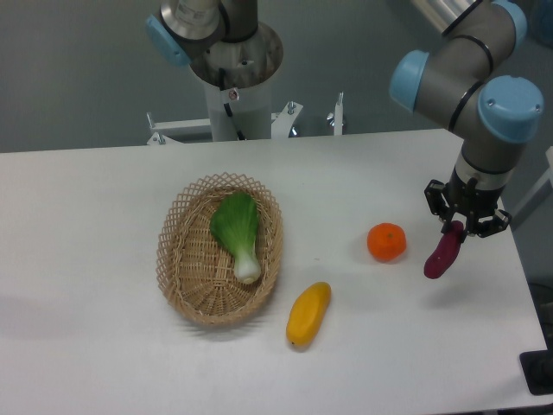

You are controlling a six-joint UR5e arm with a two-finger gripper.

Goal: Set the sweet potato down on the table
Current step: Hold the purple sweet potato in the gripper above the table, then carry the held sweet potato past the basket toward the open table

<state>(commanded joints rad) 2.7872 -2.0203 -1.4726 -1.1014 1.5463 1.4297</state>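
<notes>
Nearest the camera, a yellow oblong fruit (308, 315) lies on a white table (104, 346), angled so its upper end points toward the right. The tabletop is broad, flat and plain, with a rounded corner at the front right, and it fills most of the view. Just left of the yellow fruit and slightly farther back sits an oval wicker basket (219, 248). Inside the basket rests a leafy green vegetable (239, 233) with a pale white stalk end pointing toward the front.

To the right of the basket, a round orange fruit (387, 242) sits on the bare table. Just right of it, the robot arm (471, 78), grey with light blue joint caps, reaches down from the upper right. Its gripper (455, 227) is closed on the top end of a dark purple sweet potato (442, 252), which hangs tilted near the table's right edge. Whether its lower tip touches the surface cannot be told; a faint shadow lies beneath it.

Behind the table stands the arm's grey cylindrical base (235, 73) on a white metal mount, against a plain grey wall (78, 69).
</notes>
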